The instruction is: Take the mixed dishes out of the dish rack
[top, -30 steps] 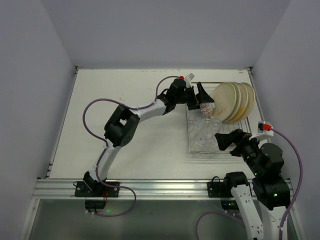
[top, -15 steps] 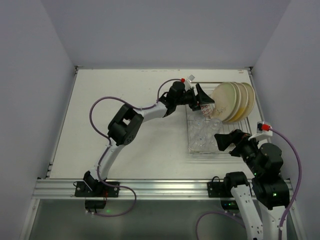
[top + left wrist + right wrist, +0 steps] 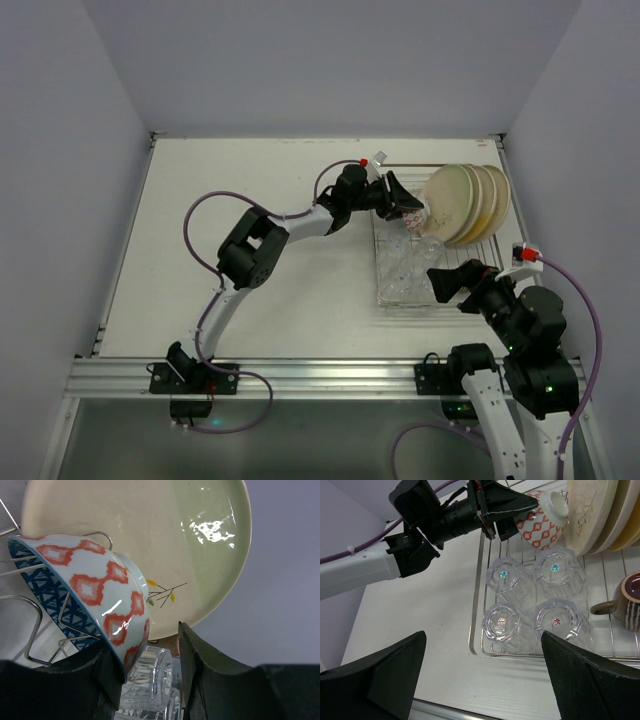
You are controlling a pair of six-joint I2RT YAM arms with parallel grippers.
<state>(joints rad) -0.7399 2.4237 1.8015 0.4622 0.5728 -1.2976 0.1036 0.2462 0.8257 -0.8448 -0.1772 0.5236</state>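
The dish rack [image 3: 378, 296] [image 3: 475, 605] holds cream plates [image 3: 466, 203] [image 3: 592, 515] standing on edge at its far end. A small bowl [image 3: 411, 215] [image 3: 100, 590] [image 3: 540, 522], blue-patterned inside and red-and-white outside, leans against them. My left gripper [image 3: 403, 206] [image 3: 145, 645] [image 3: 522, 515] is half closed astride the bowl's rim; one finger is beside the rim, the other still clear of it. Several clear glasses [image 3: 405, 265] [image 3: 530, 595] [image 3: 150, 680] stand upside down in the rack. A dark cup [image 3: 627, 602] lies at the rack's right. My right gripper [image 3: 450, 280] [image 3: 484, 637] hovers wide open over the rack's near corner, holding nothing.
The rack's upright wire tines [image 3: 30, 630] stand under and beside the bowl. The nearest plate [image 3: 190, 545] is right behind the bowl. White table [image 3: 260, 180] stretches left of the rack, and walls close in the back and the right side.
My left gripper's jaws have narrowed around the bowl's rim and the wrist has shifted slightly. The right arm has stayed where it was, still open.
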